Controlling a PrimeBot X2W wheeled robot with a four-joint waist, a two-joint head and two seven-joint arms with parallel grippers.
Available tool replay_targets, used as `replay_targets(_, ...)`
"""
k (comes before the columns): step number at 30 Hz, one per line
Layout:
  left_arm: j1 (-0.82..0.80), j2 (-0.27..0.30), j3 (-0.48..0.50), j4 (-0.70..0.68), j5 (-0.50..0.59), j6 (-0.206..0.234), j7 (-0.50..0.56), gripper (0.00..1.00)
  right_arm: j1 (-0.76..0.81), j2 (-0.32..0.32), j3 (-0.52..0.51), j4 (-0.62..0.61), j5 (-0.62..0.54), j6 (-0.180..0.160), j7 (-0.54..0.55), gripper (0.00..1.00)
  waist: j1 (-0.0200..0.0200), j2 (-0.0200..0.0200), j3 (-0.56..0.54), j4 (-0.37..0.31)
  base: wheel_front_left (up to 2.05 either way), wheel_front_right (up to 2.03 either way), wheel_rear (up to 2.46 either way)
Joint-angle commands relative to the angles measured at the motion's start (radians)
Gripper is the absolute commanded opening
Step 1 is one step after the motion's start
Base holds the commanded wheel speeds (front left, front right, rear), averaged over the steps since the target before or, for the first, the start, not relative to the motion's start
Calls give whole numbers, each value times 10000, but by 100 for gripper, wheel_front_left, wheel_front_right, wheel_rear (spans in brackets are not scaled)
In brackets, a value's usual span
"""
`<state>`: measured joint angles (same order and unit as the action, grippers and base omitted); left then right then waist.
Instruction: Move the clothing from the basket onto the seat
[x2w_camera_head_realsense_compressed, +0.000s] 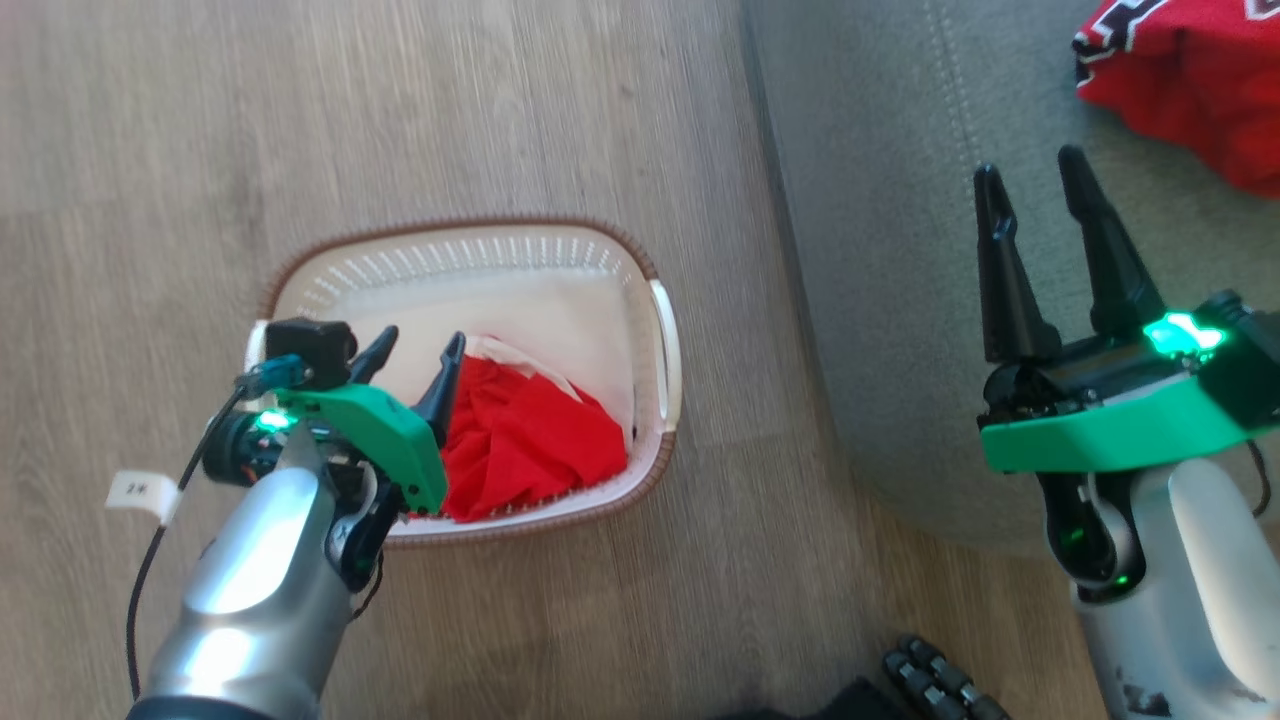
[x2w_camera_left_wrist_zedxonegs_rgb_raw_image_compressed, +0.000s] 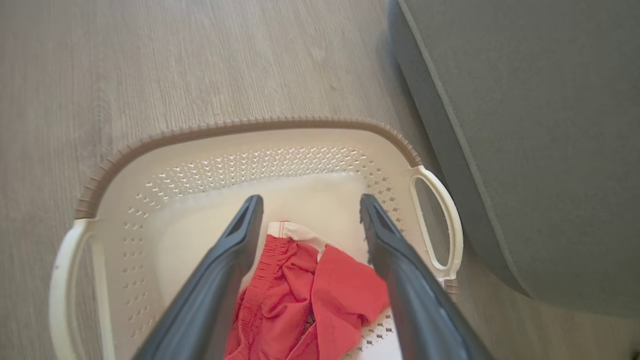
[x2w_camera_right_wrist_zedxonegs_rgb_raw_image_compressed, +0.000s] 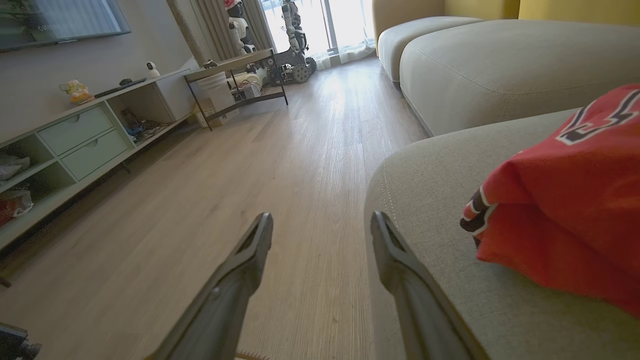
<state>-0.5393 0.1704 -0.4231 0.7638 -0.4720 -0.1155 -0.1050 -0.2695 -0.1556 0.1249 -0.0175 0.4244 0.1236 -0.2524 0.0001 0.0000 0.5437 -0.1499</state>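
A white perforated basket (x2w_camera_head_realsense_compressed: 655, 330) (x2w_camera_left_wrist_zedxonegs_rgb_raw_image_compressed: 260, 165) with a brown rim stands on the wood floor beside the grey-green seat (x2w_camera_head_realsense_compressed: 880, 250) (x2w_camera_right_wrist_zedxonegs_rgb_raw_image_compressed: 500, 65). Crumpled red clothing (x2w_camera_head_realsense_compressed: 525, 440) (x2w_camera_left_wrist_zedxonegs_rgb_raw_image_compressed: 300, 300) with a white band lies in the basket's near right part. My left gripper (x2w_camera_head_realsense_compressed: 418, 345) (x2w_camera_left_wrist_zedxonegs_rgb_raw_image_compressed: 307, 207) hangs open just above it, fingers straddling the cloth without holding it. A red jersey (x2w_camera_head_realsense_compressed: 1190, 85) (x2w_camera_right_wrist_zedxonegs_rgb_raw_image_compressed: 565, 210) with black and white trim lies on the seat. My right gripper (x2w_camera_head_realsense_compressed: 1030, 175) (x2w_camera_right_wrist_zedxonegs_rgb_raw_image_compressed: 320, 222) stands open over the seat's edge, left of the jersey, with nothing in it.
A low cabinet with drawers (x2w_camera_right_wrist_zedxonegs_rgb_raw_image_compressed: 80, 140), a metal-framed table (x2w_camera_right_wrist_zedxonegs_rgb_raw_image_compressed: 235, 75) and another robot (x2w_camera_right_wrist_zedxonegs_rgb_raw_image_compressed: 295, 45) by the window stand far across the floor. A second sofa section (x2w_camera_right_wrist_zedxonegs_rgb_raw_image_compressed: 425, 35) lies beyond the seat. My wheeled base (x2w_camera_head_realsense_compressed: 930, 680) shows at the bottom.
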Motion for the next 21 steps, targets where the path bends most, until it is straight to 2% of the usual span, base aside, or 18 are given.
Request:
replay_targets(1,-363,50,60,265,-147,-74,135,100,-150,75,180,-405,-69,71,-92,100,-1,0,382,-81,0,0,0)
replay_targets(10,-1357,-299,-799,2024,-756,-147,878,100,-534,264,281,-684,-117,71,-93,100,-1,0,1367,-396,0,0,0)
replay_targets(17,-2028,-310,-1268,2929,-1513,-149,1660,100,-874,429,319,-1075,-202,71,-93,100,-1,0,2118,-727,0,0,0)
replay_targets(21,-2475,-162,-1417,3562,-1484,-150,1688,100,-959,531,327,-1362,-282,71,-93,100,-1,0,2488,-849,0,0,0)
